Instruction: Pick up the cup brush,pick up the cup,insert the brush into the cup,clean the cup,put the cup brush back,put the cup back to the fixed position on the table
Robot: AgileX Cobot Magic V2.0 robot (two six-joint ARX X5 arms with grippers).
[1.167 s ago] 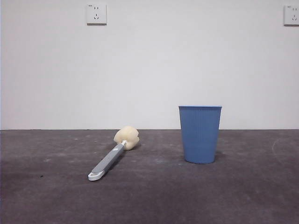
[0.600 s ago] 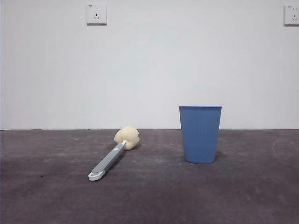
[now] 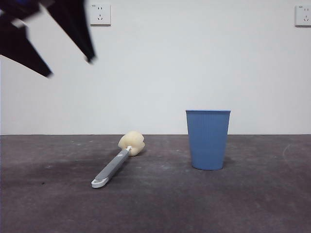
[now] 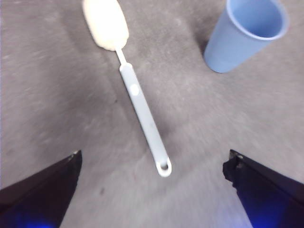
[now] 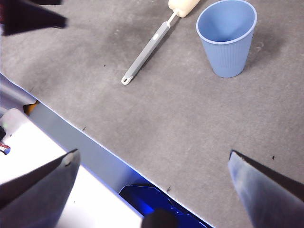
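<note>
There are no words, numbers or brand names to read in any of the views. The two white wall sockets at the top of the front view each have a tiny dark mark in one corner, but it is too small to read. The cup brush and the cup carry no writing.
</note>
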